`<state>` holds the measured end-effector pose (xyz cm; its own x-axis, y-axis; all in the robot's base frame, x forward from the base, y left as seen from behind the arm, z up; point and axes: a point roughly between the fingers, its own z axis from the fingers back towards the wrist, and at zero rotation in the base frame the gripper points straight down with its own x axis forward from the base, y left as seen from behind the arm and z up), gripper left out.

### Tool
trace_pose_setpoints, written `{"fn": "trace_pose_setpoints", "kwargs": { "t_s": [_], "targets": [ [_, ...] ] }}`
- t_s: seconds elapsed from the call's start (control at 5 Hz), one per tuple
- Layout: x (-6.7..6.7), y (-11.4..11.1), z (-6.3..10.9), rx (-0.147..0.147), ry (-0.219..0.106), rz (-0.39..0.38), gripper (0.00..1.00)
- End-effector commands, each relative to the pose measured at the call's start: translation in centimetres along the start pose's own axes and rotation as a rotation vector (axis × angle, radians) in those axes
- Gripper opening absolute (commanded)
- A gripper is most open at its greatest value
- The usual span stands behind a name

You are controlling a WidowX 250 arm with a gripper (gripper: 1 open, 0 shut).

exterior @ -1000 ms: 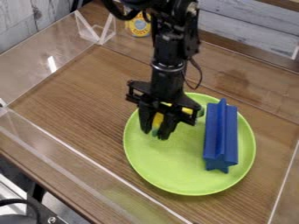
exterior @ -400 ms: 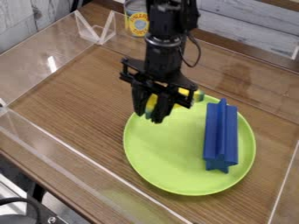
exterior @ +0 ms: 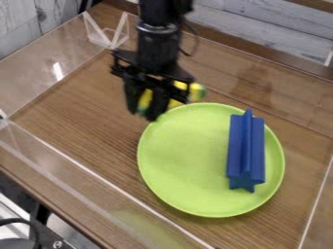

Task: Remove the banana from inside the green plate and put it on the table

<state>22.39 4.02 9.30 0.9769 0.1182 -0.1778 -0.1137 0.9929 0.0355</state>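
Gripper point(exterior: 151, 100) pinched closed on the banana point(exterior: 178, 90), lifted just past the upper-left rim of the green plate point(exterior: 196, 165). Likely light, stiff, smooth plastic — mid-body hold, though blur hides the contact. Table point(exterior: 78, 102) below.

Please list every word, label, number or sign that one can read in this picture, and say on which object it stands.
No text can be read in this picture.
The gripper, the banana, the green plate, the blue block and the table show no print.
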Motion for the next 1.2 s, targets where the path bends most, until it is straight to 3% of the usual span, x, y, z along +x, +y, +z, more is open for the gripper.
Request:
{"fn": "trace_pose_setpoints", "kwargs": {
  "t_s": [0.0,0.2,1.0],
  "targets": [
    [-0.1,2.8,1.2,0.005,-0.064,0.021,0.00],
    [-0.5,4.9,0.6,0.011,-0.066,0.026,0.00],
    [-0.8,6.2,-2.3,0.024,-0.054,0.019,0.00]
  ]
}}
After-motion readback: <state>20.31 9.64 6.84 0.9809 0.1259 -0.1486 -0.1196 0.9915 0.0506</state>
